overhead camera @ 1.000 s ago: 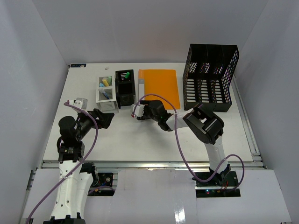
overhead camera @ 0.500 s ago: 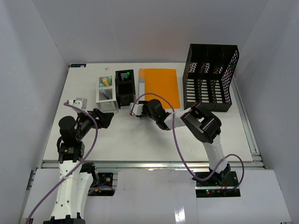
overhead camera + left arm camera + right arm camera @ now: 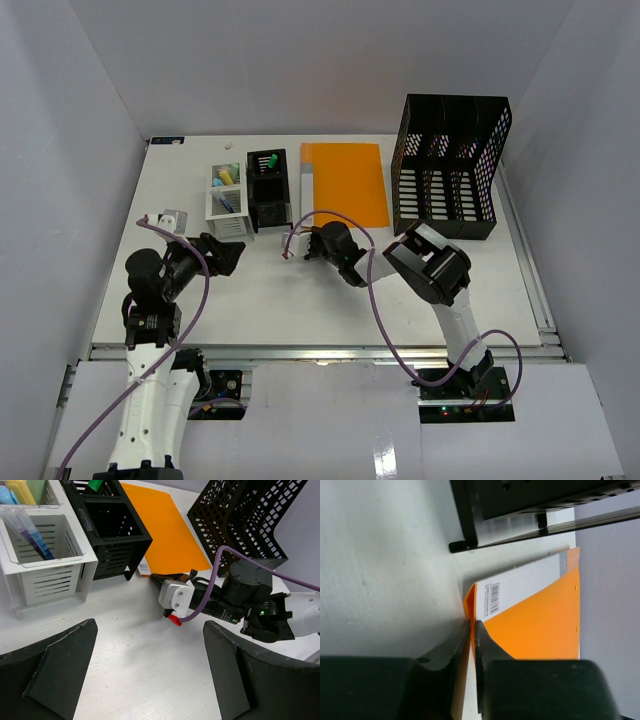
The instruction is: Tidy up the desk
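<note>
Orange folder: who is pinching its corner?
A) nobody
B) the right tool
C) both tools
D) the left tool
B: the right tool is shut on a corner of the orange folder, while the left tool stands wide open, apart from it.

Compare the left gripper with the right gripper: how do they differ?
The left gripper stands wide open; the right gripper is shut. The left gripper holds nothing; the right gripper's fingers pinch the edge of the orange folder. Both have black fingers, but only the right one sits low over the desk.
</note>
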{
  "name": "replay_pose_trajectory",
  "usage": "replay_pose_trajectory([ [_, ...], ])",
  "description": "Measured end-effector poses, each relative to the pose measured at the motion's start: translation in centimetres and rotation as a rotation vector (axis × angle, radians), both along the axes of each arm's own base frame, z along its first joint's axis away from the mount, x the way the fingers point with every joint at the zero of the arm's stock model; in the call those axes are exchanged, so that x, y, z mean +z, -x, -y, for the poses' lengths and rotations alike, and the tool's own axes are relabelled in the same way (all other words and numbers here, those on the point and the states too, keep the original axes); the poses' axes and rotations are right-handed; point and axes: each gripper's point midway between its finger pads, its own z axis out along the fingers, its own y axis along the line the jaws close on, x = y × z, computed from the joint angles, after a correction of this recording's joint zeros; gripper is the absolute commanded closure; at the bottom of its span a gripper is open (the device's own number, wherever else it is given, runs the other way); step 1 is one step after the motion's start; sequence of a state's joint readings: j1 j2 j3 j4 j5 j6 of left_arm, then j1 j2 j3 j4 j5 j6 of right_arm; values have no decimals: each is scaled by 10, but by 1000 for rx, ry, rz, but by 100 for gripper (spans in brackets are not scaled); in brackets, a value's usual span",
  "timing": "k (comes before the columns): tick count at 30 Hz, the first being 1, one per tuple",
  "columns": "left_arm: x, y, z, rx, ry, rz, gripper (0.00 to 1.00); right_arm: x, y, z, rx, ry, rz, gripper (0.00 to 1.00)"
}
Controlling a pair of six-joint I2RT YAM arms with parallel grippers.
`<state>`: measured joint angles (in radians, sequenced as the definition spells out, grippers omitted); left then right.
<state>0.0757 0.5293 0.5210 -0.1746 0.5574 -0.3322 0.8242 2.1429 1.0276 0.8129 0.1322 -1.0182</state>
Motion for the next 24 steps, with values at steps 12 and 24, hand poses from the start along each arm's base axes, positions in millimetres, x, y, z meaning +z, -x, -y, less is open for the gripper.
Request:
replay_pose_trajectory([
  [12, -12, 8, 32, -162, 228, -59, 2, 37, 26, 18, -26, -105, -79, 92],
  [24, 0, 9, 45, -207, 436, -134, 2, 119, 67, 10, 113, -282, -180, 12],
])
